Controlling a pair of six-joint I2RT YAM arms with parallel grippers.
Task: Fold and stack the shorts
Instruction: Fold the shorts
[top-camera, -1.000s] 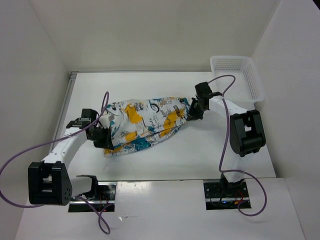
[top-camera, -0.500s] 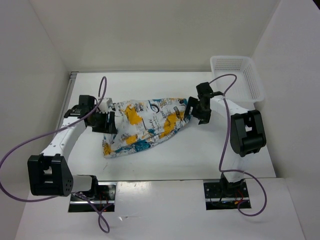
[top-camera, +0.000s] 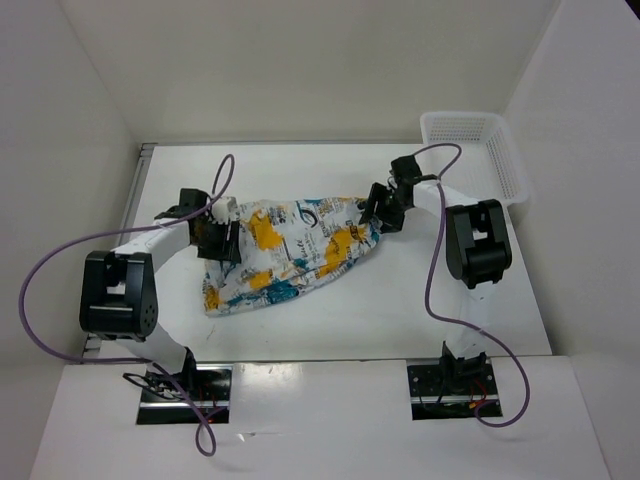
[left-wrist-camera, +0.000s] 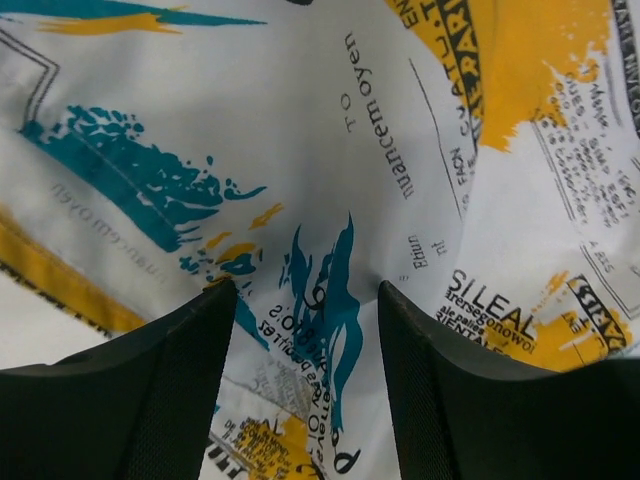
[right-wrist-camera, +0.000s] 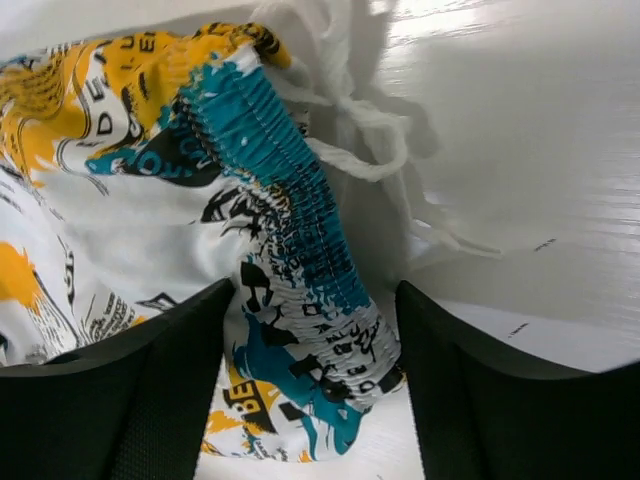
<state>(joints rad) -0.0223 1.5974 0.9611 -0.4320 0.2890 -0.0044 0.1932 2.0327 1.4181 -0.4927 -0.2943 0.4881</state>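
Observation:
The shorts (top-camera: 290, 245) lie in a loose, elongated heap across the middle of the table, white with teal, yellow-orange and black print. My left gripper (top-camera: 222, 240) stands open at their left end. In the left wrist view its fingers (left-wrist-camera: 150, 390) straddle a low ridge of the printed fabric (left-wrist-camera: 330, 150) without pinching it. My right gripper (top-camera: 378, 212) stands open at their right end. In the right wrist view the teal elastic waistband (right-wrist-camera: 290, 200) lies between the parted fingers (right-wrist-camera: 480, 390), with the white drawstring (right-wrist-camera: 375, 150) beside it on the table.
A white mesh basket (top-camera: 480, 150) stands at the back right corner of the table. White walls close in the back and both sides. Purple cables loop off both arms.
Both grippers went from shut on the shorts' ends to open, letting the fabric go. The left gripper moved toward the back along the shorts' left end; the right one shifted slightly back.

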